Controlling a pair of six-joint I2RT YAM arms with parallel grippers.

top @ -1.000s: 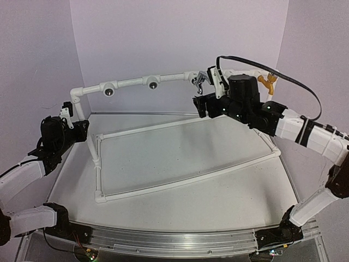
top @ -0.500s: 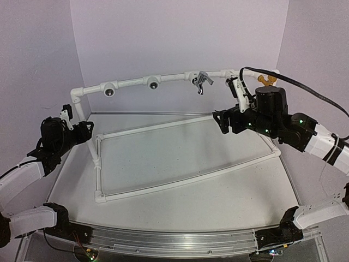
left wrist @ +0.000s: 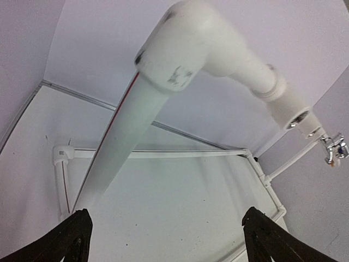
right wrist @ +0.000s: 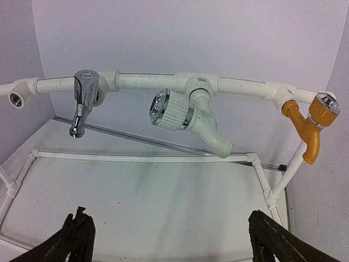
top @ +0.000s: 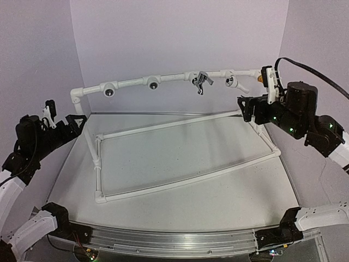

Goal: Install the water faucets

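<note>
Three water faucets hang from the top rail [top: 131, 83] of the white pipe frame. They are a silver-grey one [top: 201, 82] [right wrist: 82, 101], a white one [top: 231, 82] [right wrist: 188, 117] and an orange-yellow one [right wrist: 308, 128]. In the top view my right arm hides most of the orange one. My right gripper [top: 255, 95] [right wrist: 169, 224] is open and empty, a little in front of and below the white faucet. My left gripper [top: 62, 117] [left wrist: 166, 224] is open and empty, just left of the frame's left corner post [left wrist: 117, 142] and below its elbow [left wrist: 180, 54].
Two tee fittings with dark holes [top: 109, 91] [top: 153, 83] sit on the left half of the rail. The frame's base rectangle [top: 185, 180] lies on the white table. Purple walls stand close on three sides.
My left gripper has opened and drawn back to the left, off the corner post. My right arm has swung right, away from the silver faucet, uncovering the white faucet.
</note>
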